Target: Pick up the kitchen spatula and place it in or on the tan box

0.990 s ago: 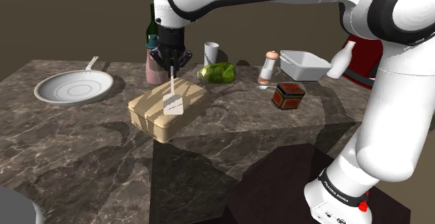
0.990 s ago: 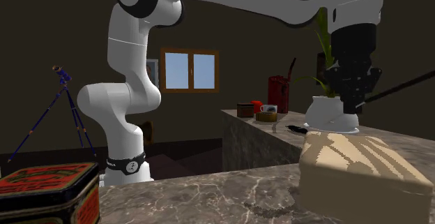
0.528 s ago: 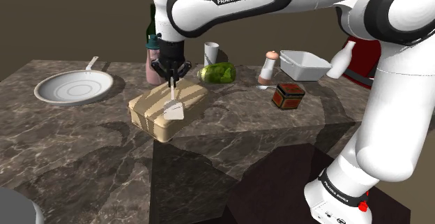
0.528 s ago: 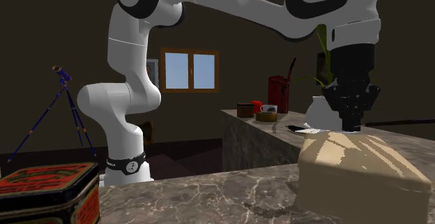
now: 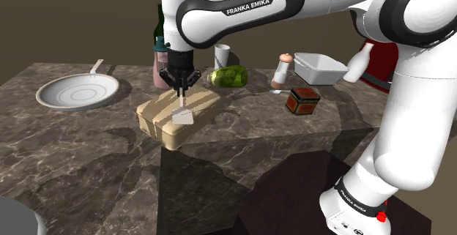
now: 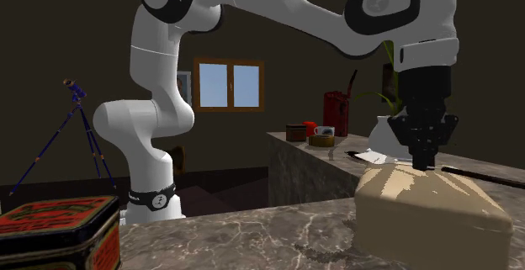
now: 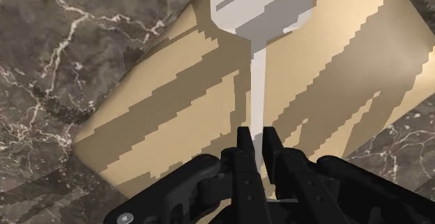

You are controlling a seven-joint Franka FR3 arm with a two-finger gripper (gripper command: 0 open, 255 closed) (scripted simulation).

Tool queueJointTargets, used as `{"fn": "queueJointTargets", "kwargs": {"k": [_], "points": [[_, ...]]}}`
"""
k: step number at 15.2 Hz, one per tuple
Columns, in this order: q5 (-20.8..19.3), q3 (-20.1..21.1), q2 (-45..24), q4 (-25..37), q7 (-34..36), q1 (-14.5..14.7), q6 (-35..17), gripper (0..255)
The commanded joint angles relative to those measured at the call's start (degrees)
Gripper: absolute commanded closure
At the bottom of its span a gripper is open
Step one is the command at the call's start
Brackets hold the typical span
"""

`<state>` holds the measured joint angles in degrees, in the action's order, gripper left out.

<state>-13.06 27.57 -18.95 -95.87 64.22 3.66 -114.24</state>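
Centre-left in the shoulder view, the black hand [image 5: 179, 87] points straight down, clamped on a white flat-bladed spatula [image 5: 182, 116] over the striped tan box [image 5: 156, 113] on the dark marbled worktop [image 5: 88, 142]. Second exterior view: hand vertical above the box's lid. Wrist view: fingers [image 7: 245, 150] pinch the thin handle.

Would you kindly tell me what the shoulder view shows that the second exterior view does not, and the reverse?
The shoulder view adds a white pan, a white cup, a shaker, a white dish and the spatula's pale blade. The second exterior view adds a window, a tripod and a potted plant. Both show the white arm with its gripper low over the tan box.
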Motion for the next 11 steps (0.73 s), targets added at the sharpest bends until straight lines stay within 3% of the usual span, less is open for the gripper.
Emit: {"fn": "queueJointTargets", "kwargs": {"k": [1, 3, 4, 9, 11], "points": [[-0.01, 0.00, -0.01, -0.01, 0.01, 0.00, -0.02, 255], [0.00, 0.00, -0.01, -0.01, 0.00, 0.00, -0.02, 255], [0.00, 0.00, -0.01, -0.01, 0.00, 0.00, -0.02, 0], [0.00, 0.00, -0.01, -0.01, 0.00, 0.00, -0.01, 0], [0.71, 0.32, 1.05, 2.44, -0.48, 0.03, 3.35, 0]]}}
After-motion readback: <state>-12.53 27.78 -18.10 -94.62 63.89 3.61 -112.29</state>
